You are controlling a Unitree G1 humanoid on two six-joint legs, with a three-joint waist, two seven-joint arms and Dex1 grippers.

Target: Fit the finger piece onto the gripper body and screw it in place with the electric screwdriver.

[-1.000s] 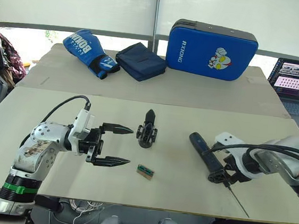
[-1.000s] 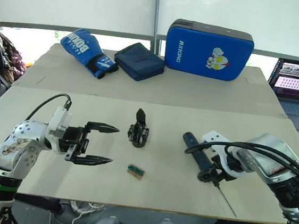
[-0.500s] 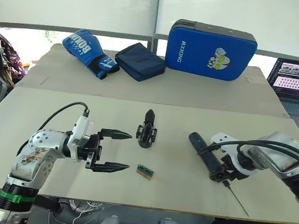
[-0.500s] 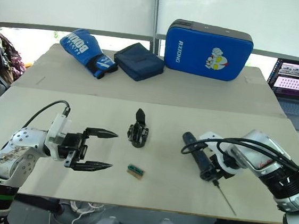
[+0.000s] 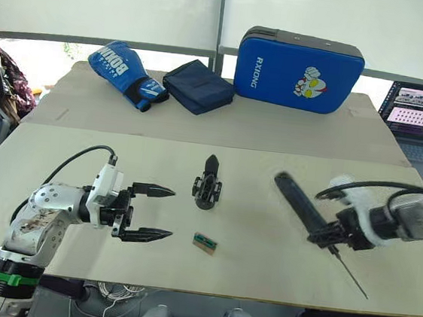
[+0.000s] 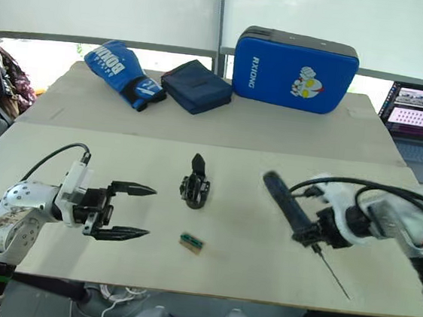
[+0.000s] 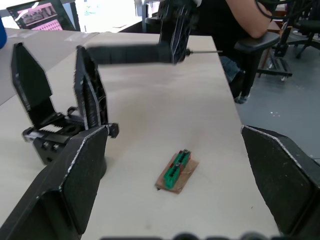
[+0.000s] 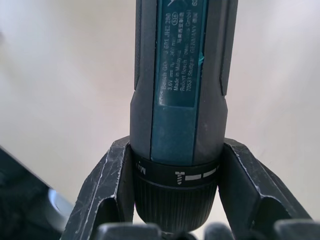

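The gripper body (image 5: pixel 208 185) stands at the middle of the table, also seen in the left wrist view (image 7: pixel 60 120). Two black tapered pieces rise from it; I cannot tell which is the finger piece. To its left, my left gripper (image 5: pixel 168 214) is open, fingers pointing at the body, with nothing between them. My right gripper (image 5: pixel 333 236) is shut on the electric screwdriver (image 5: pixel 297 204), near the chuck (image 8: pixel 176 180). The tool is tilted, rounded end up and away, thin bit (image 5: pixel 350 275) pointing down toward the table's front right.
A small green-and-brown block (image 5: pixel 205 241) lies in front of the gripper body. A blue boxing glove (image 5: pixel 126 74), a dark pouch (image 5: pixel 198 87) and a blue pad (image 5: pixel 299 69) stand at the back. A laptop (image 5: pixel 421 112) sits far right. A person's arm (image 7: pixel 240 20) shows beyond the table.
My right gripper has lifted the screwdriver off the table. My left gripper, still open, has drawn back to the left, away from the gripper body.
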